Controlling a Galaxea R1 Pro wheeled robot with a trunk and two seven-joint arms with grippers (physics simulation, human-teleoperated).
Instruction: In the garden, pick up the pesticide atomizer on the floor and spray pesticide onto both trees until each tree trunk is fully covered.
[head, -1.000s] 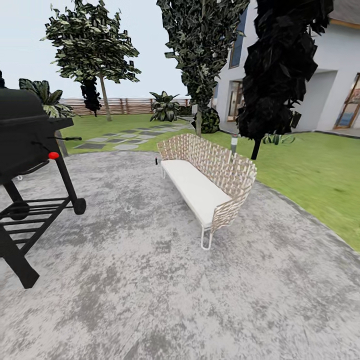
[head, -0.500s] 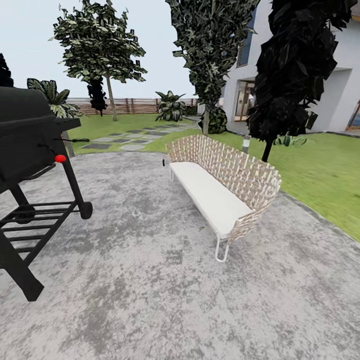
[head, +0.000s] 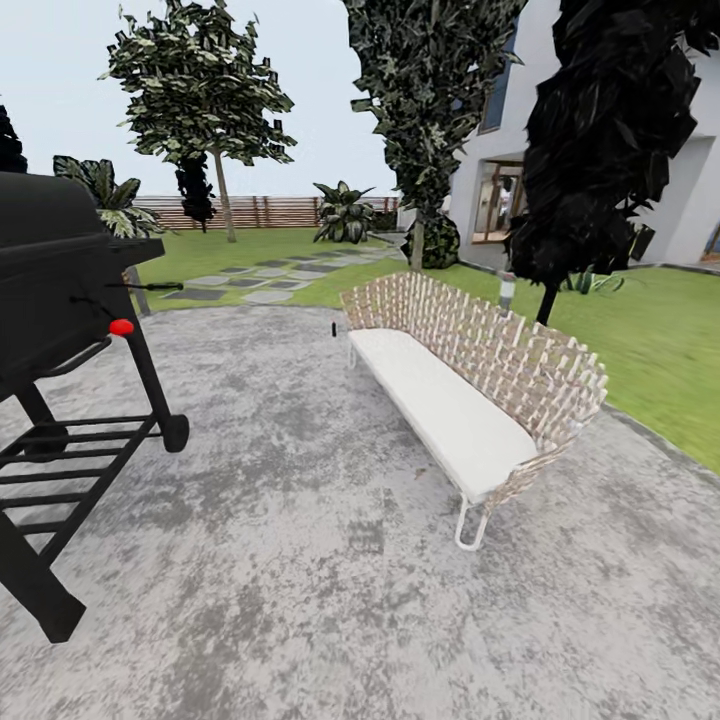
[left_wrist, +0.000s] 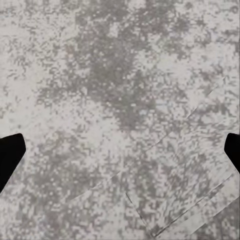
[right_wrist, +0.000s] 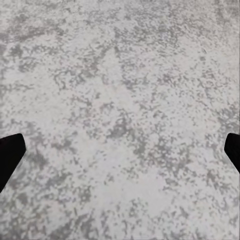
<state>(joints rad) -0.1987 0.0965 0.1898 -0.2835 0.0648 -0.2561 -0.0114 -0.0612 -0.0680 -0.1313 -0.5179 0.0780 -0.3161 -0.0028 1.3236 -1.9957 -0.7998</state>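
One black barbecue grill (head: 60, 300). One woven bench (head: 480, 390) with one white cushion (head: 440, 410). One slatted fence (head: 270, 211). Two leafy trees (head: 200, 80) (head: 430, 90), three black cypress-like trees (head: 610, 140), two palm shrubs (head: 343, 212) (head: 105, 195).

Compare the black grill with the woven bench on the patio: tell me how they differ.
The grill is solid black with a red knob; the bench is pale woven lattice with a white cushion. The grill stands tall on dark legs and a wheel; the bench sits low on thin white legs. Both stand on the grey patio.
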